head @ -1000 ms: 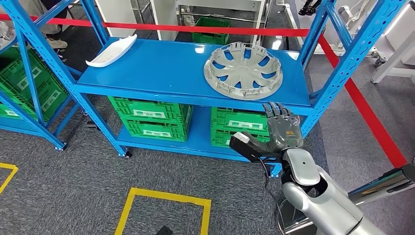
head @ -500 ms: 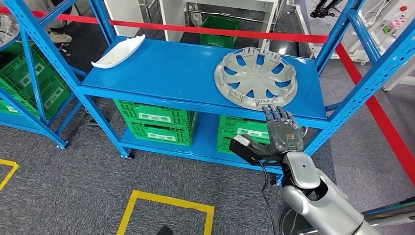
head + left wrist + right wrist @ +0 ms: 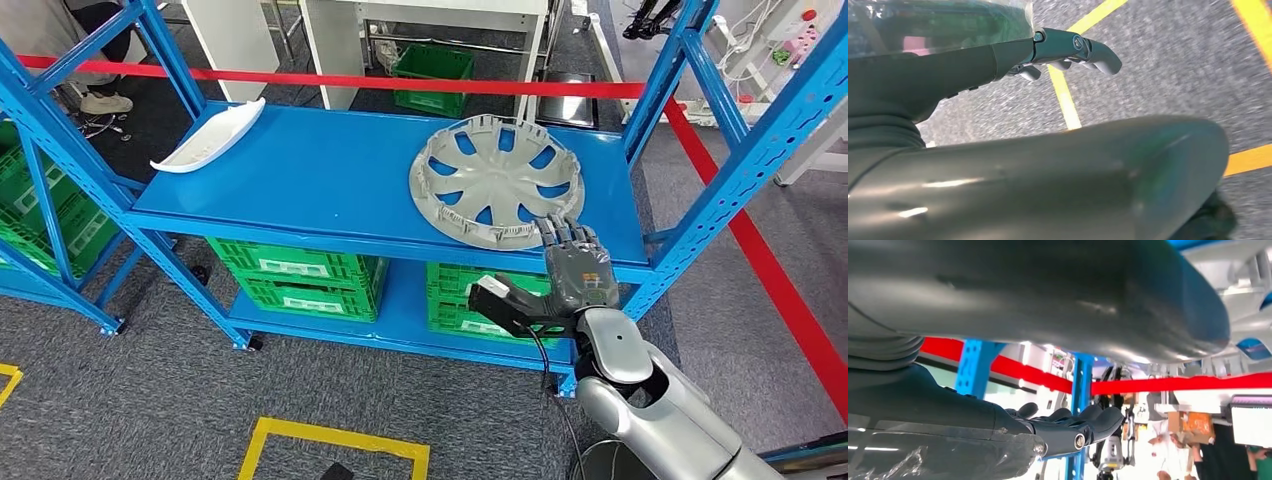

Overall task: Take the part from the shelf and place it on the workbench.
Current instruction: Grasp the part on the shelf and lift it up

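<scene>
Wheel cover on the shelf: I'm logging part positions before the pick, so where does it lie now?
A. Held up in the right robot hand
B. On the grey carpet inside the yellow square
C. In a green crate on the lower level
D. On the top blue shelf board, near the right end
D: the head view shows the grey wheel cover lying on the top blue shelf board toward its right end, with the right robot hand just in front of its near rim.

Grey carpet floor (image 3: 150,400), yellow tape (image 3: 330,437), perhaps white cabinets (image 3: 240,40) behind.
</scene>
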Robot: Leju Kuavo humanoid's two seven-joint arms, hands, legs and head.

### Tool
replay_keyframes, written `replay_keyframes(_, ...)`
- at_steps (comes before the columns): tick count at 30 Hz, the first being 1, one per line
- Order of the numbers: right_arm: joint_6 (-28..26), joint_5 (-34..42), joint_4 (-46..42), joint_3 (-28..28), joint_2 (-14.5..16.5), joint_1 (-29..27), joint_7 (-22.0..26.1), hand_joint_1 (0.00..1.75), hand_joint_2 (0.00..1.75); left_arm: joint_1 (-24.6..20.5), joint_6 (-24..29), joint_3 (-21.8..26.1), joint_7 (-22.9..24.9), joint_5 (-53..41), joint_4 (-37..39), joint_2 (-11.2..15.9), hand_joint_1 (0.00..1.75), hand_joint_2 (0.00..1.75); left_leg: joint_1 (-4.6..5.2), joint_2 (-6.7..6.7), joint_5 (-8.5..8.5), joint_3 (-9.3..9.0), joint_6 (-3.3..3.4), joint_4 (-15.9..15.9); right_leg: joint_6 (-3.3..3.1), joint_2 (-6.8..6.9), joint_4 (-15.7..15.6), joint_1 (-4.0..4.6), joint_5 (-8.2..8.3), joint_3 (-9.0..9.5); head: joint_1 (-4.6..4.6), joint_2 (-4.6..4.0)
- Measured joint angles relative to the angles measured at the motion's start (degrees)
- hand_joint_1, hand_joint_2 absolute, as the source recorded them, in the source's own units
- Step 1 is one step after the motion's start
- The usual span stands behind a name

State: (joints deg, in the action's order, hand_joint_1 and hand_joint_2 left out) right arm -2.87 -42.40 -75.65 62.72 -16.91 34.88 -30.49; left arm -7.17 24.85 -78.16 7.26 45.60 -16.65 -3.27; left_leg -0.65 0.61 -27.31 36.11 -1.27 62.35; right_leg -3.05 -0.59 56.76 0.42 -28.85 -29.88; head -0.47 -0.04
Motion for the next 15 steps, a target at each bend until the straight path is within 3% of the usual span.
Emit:
replay_keyframes(2,0.08,-0.09,-0.1,0.01,-0.03,-0.06,-0.24,0.0,0.0,0.04,0.02,0.0,-0.02,-0.02,0.0,0.02,0.0,0.0,0.4,-0.05,2.28,-0.9,0.68,-3.94,0.54,0.02,-0.05,-0.01,-0.83,0.71,0.09,0.0)
replay_keyframes(4,0.17,-0.31,-0.24,-0.03,-0.05,-0.22,-0.62,0.0,0.0,0.19,0.08,0.01,-0.02,-0.02,0.01,0.03,0.0,0.0,0.7,-0.1,2.02,-1.12,1.42,-4.78,1.21,0.02,-0.03,-0.04,-1.27,0.87,0.12,0.0)
replay_keyframes(7,0.16,-0.68,-0.68,-0.38,-0.33,-0.27,-1.15,0.0,0.0,0.25,0.28,0.02,-0.04,-0.02,0.01,0.03,0.0,0.0,0.22,-0.03,1.98,-1.85,2.24,-5.1,2.0,0.1,2.03,-0.02,-1.65,-0.03,0.19,0.0)
replay_keyframes(9,0.19,-0.82,-0.99,-0.63,-0.62,-0.23,-1.44,0.0,0.0,0.16,0.36,0.03,-0.09,-0.03,0.01,-0.04,0.0,0.0,-0.07,0.0,1.52,-2.43,2.64,-5.26,2.66,0.2,8.26,-0.24,-3.36,-3.89,0.54,0.0)
replay_keyframes(11,0.32,-0.87,-1.11,-0.66,-0.81,-0.57,-1.74,0.0,0.0,0.24,0.34,0.03,-0.09,-0.08,0.01,-0.08,0.0,0.0,-0.13,0.03,0.79,-3.01,2.77,-5.25,3.25,0.24,15.45,-0.64,-5.83,-9.22,0.81,0.0)
replay_keyframes(12,0.39,-0.88,-1.11,-0.67,-0.93,-0.81,-1.87,0.0,0.0,0.32,0.33,0.03,-0.07,-0.11,0.01,-0.07,0.0,0.0,-0.13,0.06,0.42,-3.37,2.74,-5.24,3.39,0.25,17.0,-0.77,-6.08,-10.9,0.86,0.0)
replay_keyframes(13,0.46,-0.9,-1.11,-0.7,-1.05,-1.02,-1.99,0.0,0.0,0.39,0.33,0.03,-0.06,-0.15,0.02,-0.06,0.0,0.0,-0.13,0.11,-0.03,-3.9,2.66,-5.23,3.44,0.26,16.69,-0.86,-5.05,-11.77,0.91,0.0)
replay_keyframes(15,0.6,-0.95,-1.12,-0.9,-1.22,-1.17,-2.08,0.0,0.0,0.39,0.32,0.03,-0.03,-0.34,0.01,-0.07,0.0,0.0,-0.13,0.19,-1.01,-5.2,2.38,-5.24,3.23,0.27,9.87,-0.9,0.49,-10.21,0.98,0.0)
